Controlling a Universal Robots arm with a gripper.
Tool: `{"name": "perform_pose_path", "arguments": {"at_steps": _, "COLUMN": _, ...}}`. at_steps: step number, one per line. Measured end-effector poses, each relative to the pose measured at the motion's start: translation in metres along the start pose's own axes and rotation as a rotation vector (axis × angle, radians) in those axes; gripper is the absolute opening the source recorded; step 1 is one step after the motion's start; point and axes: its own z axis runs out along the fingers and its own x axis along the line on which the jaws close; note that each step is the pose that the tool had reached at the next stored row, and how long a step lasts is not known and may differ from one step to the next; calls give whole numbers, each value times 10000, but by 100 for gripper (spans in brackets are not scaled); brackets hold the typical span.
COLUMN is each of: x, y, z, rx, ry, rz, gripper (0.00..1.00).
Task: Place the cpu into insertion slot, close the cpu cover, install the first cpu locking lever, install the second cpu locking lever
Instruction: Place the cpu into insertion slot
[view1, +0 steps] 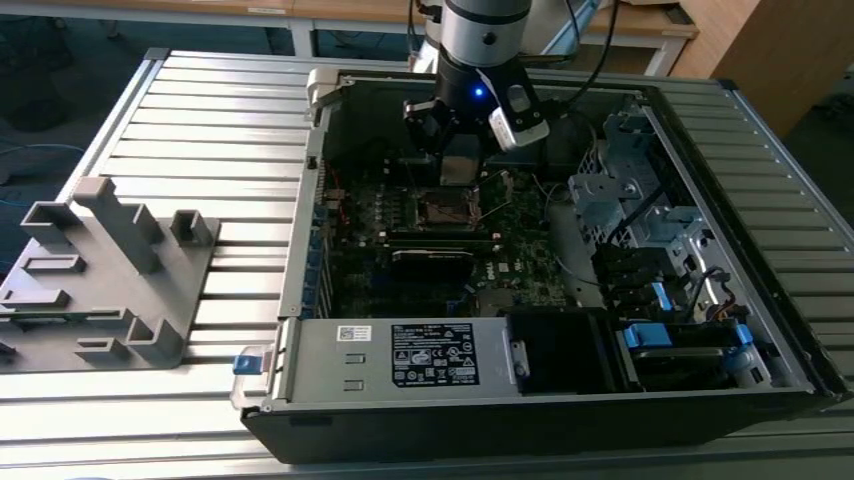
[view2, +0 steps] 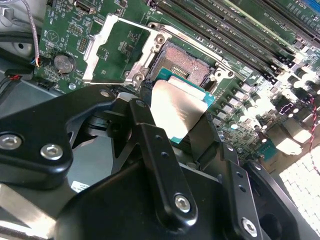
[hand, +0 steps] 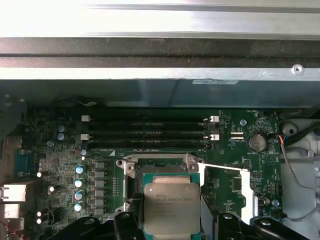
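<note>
My gripper (hand: 172, 222) is shut on the cpu (hand: 171, 206), a flat square chip with a dull grey top, held by two opposite edges between black fingers (hand: 129, 220). It hangs just above and slightly to one side of the insertion slot (hand: 161, 170), whose dark pin field lies bare inside a silvery rim. In the second wrist view the cpu (view2: 176, 107) sits tilted over the edge of the insertion slot (view2: 182, 61), and the cpu cover (view2: 116, 46) stands swung open beside it. In the exterior view the gripper (view1: 461, 172) hovers over the insertion slot (view1: 441, 208) inside the open computer case.
Several long memory slots (hand: 150, 131) run beside the socket, and a coin battery (hand: 256, 142) sits near the opened cover. The case walls (view1: 310, 200), power supply (view1: 400, 352) and drive cage (view1: 641, 210) ring the board. A grey fixture (view1: 107, 270) stands on the slatted table at the exterior view's left.
</note>
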Motion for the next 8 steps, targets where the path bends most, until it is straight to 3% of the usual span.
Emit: {"name": "perform_pose_path", "arguments": {"at_steps": 8, "x": 0, "y": 0, "z": 5, "rx": -3, "ry": -1, "rz": 1, "gripper": 54}}
